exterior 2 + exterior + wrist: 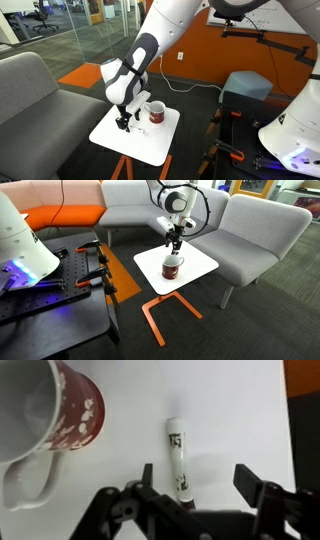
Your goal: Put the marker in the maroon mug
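- The gripper (195, 480) hangs low over the white table (245, 410), its jaws spread wide and holding nothing.
- The marker (178, 460), pale-barrelled with dark print, lies flat on the table between the jaws, its length crossways to their closing line. It sits nearer the finger on the mug's side than the other.
- Risk: being off-centre, the marker would be struck by one finger first. A round barrel may then roll or skid away, or be caught skewed.
- Risk: if the pinch lands near one end, the marker could droop or slip once lifted.
- The maroon mug (75, 410) stands upright ahead of the gripper and off to one side. It is near the marker but apart from it, its white inside showing nothing.
- Risk: the mug is close enough in an exterior view (155, 114) that a wide finger could nudge it, or the marker's tip could catch the rim.
- Beyond the table is a grey seat (255, 230), well apart.
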Robot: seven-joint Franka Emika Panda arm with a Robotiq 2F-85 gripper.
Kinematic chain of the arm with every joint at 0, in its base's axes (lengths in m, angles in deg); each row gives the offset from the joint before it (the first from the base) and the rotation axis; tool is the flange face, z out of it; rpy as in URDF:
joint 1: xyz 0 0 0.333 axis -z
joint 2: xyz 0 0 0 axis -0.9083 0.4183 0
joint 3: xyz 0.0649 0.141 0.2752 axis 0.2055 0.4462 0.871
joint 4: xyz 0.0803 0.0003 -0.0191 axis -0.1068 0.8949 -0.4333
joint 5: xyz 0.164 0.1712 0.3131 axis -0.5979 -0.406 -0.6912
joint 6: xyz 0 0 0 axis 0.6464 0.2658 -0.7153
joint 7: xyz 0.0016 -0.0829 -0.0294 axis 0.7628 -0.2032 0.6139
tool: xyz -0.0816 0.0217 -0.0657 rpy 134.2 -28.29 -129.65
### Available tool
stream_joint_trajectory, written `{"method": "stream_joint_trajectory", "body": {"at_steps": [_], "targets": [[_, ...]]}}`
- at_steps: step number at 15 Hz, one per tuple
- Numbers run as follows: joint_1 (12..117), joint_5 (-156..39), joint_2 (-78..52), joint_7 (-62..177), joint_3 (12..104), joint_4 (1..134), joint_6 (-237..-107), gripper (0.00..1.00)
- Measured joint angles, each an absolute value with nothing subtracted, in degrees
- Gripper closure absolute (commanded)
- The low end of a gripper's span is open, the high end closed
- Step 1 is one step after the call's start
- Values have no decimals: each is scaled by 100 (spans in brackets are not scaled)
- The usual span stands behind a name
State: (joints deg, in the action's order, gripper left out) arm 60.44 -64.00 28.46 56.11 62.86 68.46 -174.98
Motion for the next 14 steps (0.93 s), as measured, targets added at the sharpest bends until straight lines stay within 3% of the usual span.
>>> {"method": "stream_joint_trajectory", "body": {"at_steps": [3,5,6,7,9,10,13,14], "targets": [[6143,-6401,3074,5629,6305,6487,-17156,36],[6166,-6400,3215,5629,6305,6266,-16989,45],[6166,-6400,3285,5629,6305,6159,-16923,54],[6163,-6400,3351,5629,6306,6063,-16869,51],[6153,-6399,3481,5629,6306,5878,-16799,75],[6149,-6398,3543,5629,6306,5789,-16766,77],[6124,-6395,3695,5629,6305,5554,-16686,99],[6112,-6395,3733,5629,6305,5492,-16672,99]]}}
